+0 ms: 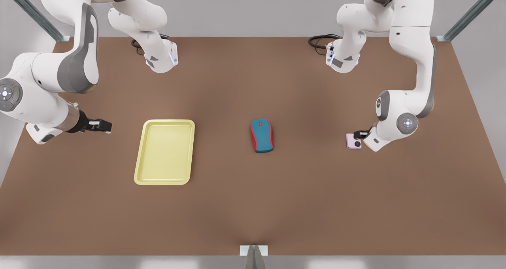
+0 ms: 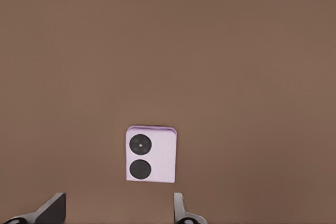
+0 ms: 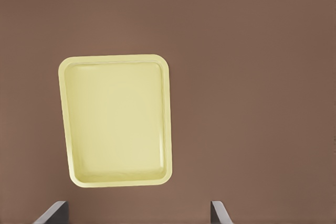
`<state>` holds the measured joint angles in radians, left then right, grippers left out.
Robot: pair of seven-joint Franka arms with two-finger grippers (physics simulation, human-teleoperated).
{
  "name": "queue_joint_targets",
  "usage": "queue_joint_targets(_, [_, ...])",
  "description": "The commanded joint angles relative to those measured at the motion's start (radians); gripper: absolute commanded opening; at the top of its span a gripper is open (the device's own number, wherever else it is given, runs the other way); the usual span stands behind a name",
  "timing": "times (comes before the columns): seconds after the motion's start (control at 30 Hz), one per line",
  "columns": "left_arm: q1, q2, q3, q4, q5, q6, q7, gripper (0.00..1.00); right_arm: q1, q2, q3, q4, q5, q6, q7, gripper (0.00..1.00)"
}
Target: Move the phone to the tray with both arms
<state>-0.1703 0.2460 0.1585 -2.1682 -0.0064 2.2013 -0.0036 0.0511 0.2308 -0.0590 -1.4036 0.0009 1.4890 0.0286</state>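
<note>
Phone [image 1: 353, 141]: flat on the table [image 1: 253, 205], at the front view's right, well apart from the tray; pale pink, two black camera circles up; also in the left wrist view [image 2: 151, 161], lying free below and ahead of the fingertips.
Left gripper [image 1: 360, 134]: at the front view's right, high over the table and the phone; fingers [image 2: 52, 211] spread wide, clasping nothing; not touching the phone.
Right gripper [image 1: 103, 126]: at the front view's left, just left of the tray and apart from it; fingers [image 3: 219, 214] spread apart, empty; pointing toward the tray.
Tray [image 1: 165, 152]: pale yellow, raised rim, rounded corners, left of centre on the table, nothing in it; also in the right wrist view [image 3: 116, 120], ahead of the fingertips.
Mouse [image 1: 261, 136]: blue with red sides, near the table's middle, between tray and phone, touching neither.
Table: brown, carrying tray, mouse and phone in a rough row from left to right in the front view.
Arms: white with grey joints, both bases at the far edge, one reaching to each side of the table.
</note>
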Motion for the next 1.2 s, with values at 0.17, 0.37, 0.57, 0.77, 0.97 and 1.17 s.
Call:
queue_joint_targets(0.17, [-0.003,0.050,0.001,-0.091,-0.064,0.348,0.002,1.00,0.000,0.008,-0.005,-0.005,0.001,0.010,-0.012,1.00])
queue_joint_targets(0.37, [-0.003,0.070,-0.004,-0.127,-0.063,0.347,0.066,1.00,-0.005,0.007,-0.007,-0.003,0.005,0.037,-0.025,1.00])
queue_joint_targets(0.57, [-0.005,0.110,-0.013,-0.128,-0.063,0.345,0.169,1.00,-0.002,0.019,-0.005,-0.002,-0.004,0.045,-0.025,1.00])
queue_joint_targets(0.77, [-0.011,0.157,-0.013,-0.125,-0.063,0.377,0.195,1.00,-0.010,0.016,-0.005,0.002,-0.013,0.045,-0.024,1.00])
queue_joint_targets(0.97, [-0.009,0.168,-0.013,-0.124,-0.063,0.380,0.195,0.87,-0.010,0.018,-0.005,0.002,-0.016,0.043,-0.056,1.00])
queue_joint_targets(1.17, [-0.009,0.168,-0.014,-0.125,-0.063,0.379,0.195,0.82,-0.019,0.019,-0.007,0.002,-0.018,0.043,-0.059,1.00])
